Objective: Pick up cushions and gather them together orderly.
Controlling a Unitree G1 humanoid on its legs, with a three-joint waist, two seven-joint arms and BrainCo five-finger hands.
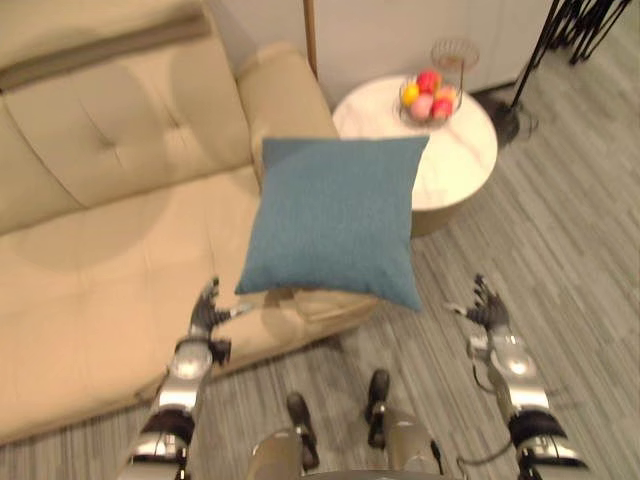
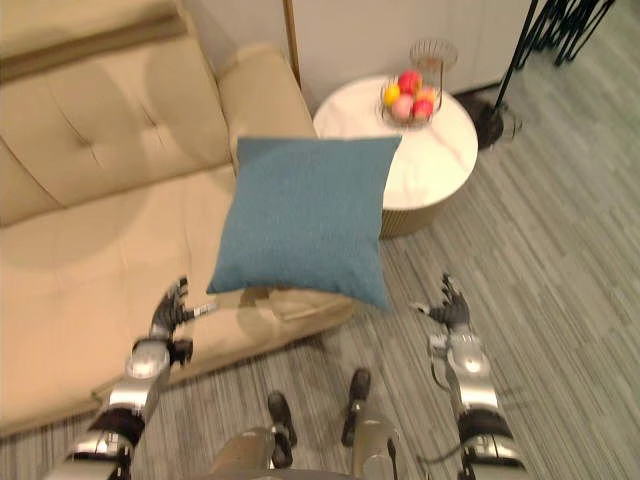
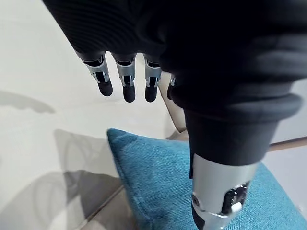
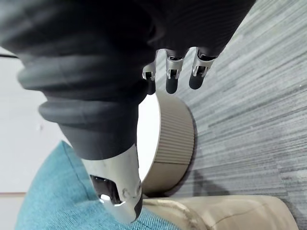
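A blue square cushion (image 1: 335, 215) hangs over the front right corner of the beige sofa (image 1: 100, 250), casting a shadow on the seat below it, and its lower corner juts out past the sofa's edge. My left hand (image 1: 207, 312) is open below the cushion's lower left corner, without touching it. Off to the right, over the floor, my right hand (image 1: 488, 308) is open too, well apart from the cushion. The left wrist view shows straight fingers (image 3: 125, 79) with the cushion (image 3: 158, 182) beyond them. In the right wrist view, relaxed fingers (image 4: 172, 76) hold nothing.
A round white side table (image 1: 460, 170) stands right of the sofa's arm, carrying a wire basket of fruit (image 1: 430, 97). Black stand legs (image 1: 520, 100) rise at the back right. Grey plank floor spreads to the right and front.
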